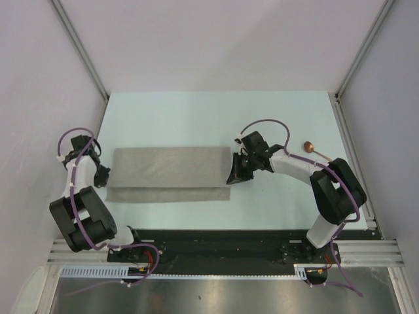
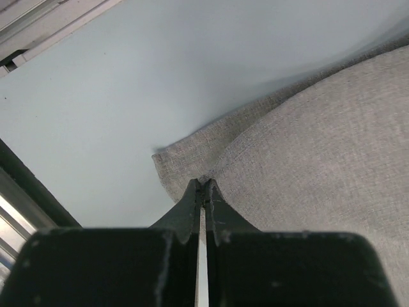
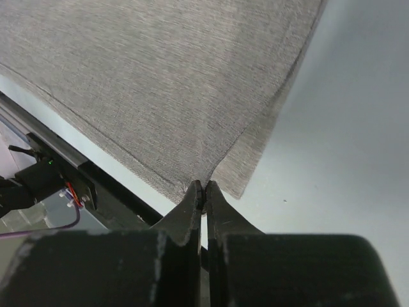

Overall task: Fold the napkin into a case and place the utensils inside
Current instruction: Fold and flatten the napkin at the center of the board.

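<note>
The grey-beige napkin [image 1: 169, 174] lies folded over on the table, a wide strip with a lower layer showing along its near edge. My left gripper [image 1: 103, 175] is shut on its left corner; the pinched cloth shows in the left wrist view [image 2: 287, 160]. My right gripper [image 1: 234, 175] is shut on its right edge, seen in the right wrist view [image 3: 166, 83]. A copper-coloured spoon [image 1: 313, 148] lies at the far right, behind my right arm. The silvery piece is not in view.
Aluminium frame posts [image 1: 347, 98] stand at the table's back corners. A black strip [image 1: 216, 239] and a rail run along the near edge by the arm bases.
</note>
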Available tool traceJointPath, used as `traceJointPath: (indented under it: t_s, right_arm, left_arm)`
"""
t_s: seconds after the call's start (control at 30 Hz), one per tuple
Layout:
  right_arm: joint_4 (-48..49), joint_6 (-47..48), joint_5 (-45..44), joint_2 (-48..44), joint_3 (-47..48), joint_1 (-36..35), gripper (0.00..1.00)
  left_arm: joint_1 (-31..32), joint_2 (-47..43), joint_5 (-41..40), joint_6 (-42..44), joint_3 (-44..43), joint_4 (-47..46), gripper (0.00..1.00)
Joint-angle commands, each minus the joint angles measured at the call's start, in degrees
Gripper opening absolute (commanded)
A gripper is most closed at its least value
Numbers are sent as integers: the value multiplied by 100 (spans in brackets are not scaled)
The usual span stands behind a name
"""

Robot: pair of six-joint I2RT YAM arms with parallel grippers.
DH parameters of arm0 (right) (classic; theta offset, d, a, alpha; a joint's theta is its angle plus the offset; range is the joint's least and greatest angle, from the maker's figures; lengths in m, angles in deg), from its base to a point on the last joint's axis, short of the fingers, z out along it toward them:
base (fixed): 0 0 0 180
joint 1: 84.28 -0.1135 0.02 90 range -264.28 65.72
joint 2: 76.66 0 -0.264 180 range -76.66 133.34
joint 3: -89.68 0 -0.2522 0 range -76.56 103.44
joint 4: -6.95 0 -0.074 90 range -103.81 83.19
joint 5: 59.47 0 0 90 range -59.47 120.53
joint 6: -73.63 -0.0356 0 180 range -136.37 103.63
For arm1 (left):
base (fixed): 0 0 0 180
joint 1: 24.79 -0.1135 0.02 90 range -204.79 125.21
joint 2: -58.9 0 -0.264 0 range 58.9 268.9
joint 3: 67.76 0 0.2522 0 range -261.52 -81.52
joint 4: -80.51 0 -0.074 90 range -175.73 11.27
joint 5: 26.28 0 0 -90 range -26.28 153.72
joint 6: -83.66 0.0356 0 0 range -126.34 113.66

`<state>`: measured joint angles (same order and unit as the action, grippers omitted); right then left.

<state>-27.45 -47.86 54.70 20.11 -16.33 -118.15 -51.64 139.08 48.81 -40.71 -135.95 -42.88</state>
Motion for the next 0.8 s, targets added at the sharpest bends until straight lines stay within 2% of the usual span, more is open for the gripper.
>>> traceJointPath:
  t_s: [0.0, 0.23, 0.77]
  right_arm:
    - [306, 81, 194, -370, -151, 29, 0]
    - [456, 2, 308, -352, -520, -76, 0]
    - [729, -156, 361, 17, -828, -261, 0]
  left_arm:
    - [-31, -223, -292, 185, 73, -66, 0]
    - [-31, -161, -354, 167, 512, -154, 0]
    - [-22, -3, -635, 150, 662, -145, 0]
